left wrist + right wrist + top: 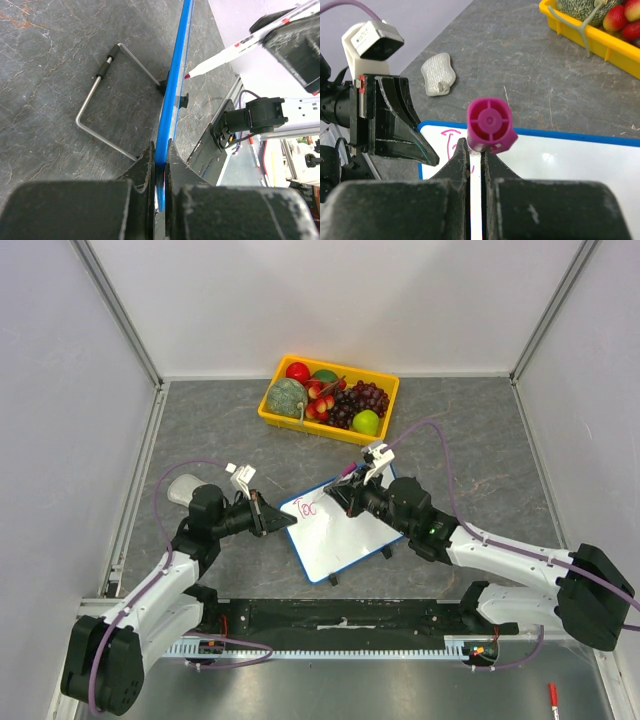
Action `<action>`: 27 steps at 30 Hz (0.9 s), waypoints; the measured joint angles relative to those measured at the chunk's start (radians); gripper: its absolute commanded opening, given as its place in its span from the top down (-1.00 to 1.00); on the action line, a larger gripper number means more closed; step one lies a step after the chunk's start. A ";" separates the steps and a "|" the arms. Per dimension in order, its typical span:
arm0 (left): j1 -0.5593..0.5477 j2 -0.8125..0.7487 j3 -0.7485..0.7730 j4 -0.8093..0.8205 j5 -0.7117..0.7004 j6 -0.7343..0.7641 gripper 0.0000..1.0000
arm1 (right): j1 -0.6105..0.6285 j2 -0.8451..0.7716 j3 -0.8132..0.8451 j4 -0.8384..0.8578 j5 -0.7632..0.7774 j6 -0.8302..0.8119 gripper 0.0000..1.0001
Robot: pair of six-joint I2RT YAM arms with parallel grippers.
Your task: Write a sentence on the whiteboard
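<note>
The whiteboard [345,535], white with a blue rim, rests tilted on its wire stand [100,100] in the middle of the table. My left gripper [283,519] is shut on the whiteboard's left rim [172,95]; the jaws pinch the blue edge. My right gripper [346,494] is shut on a marker [490,124] with a magenta end. The marker's tip [187,76] sits at the board face. The sentence [305,507] is a few pink letters at the board's upper left corner [451,137]; the right fingers [460,160] partly hide them.
A yellow basket [290,424] of fruit stands at the back, just beyond the right gripper. A pale grey lump [185,488] lies left of the left arm. A red pen [552,698] lies off the table at the front right.
</note>
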 measured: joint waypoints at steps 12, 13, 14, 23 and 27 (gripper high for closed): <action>-0.005 0.000 0.003 0.000 -0.003 0.001 0.96 | -0.010 0.031 0.069 -0.007 0.037 -0.018 1.00; -0.006 0.000 0.003 0.000 -0.003 0.001 0.96 | -0.012 0.038 0.069 -0.007 0.037 -0.018 1.00; -0.006 0.000 0.003 0.000 -0.003 0.002 0.96 | -0.013 0.046 0.069 -0.007 0.037 -0.018 1.00; -0.006 0.000 0.005 -0.004 -0.008 0.001 0.96 | -0.015 0.058 0.066 0.006 0.026 -0.018 1.00; -0.007 0.001 0.005 -0.005 -0.009 0.001 0.96 | -0.014 0.054 0.038 0.027 0.002 -0.012 1.00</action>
